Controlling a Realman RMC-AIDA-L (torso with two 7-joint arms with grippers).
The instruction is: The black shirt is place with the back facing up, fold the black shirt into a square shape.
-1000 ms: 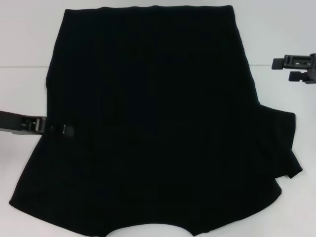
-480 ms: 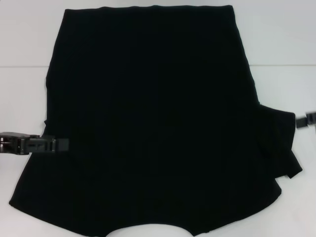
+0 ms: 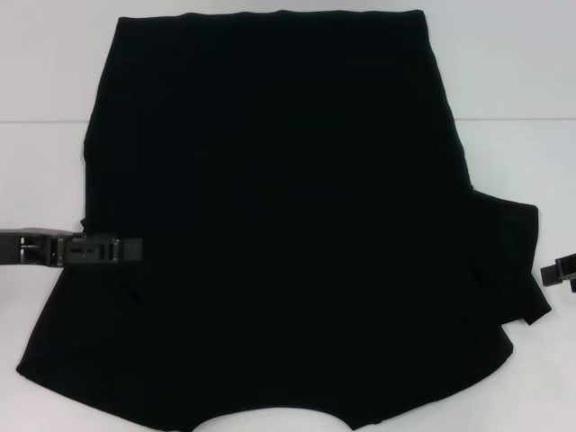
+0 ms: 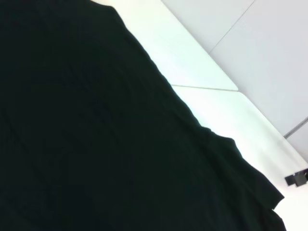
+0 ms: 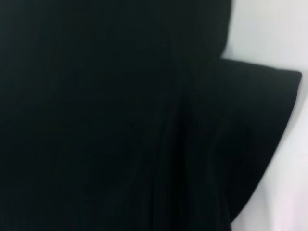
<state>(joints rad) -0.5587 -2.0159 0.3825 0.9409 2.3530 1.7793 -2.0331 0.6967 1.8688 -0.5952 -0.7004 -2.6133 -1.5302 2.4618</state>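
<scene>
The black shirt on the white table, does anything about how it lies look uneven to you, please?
Yes: the large plain black soft-fabric shirt is lopsided. One short sleeve sticks out rumpled on the robot's right; none shows on the left, where the left end effector lies.

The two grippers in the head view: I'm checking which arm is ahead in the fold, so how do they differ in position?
The left gripper reaches in over the black shirt, at its left edge; the right gripper sits off the cloth, beside the spread right sleeve. The left shows its full length; the right is mostly cut off by the frame. Both are black; only the right is low near the table.
</scene>
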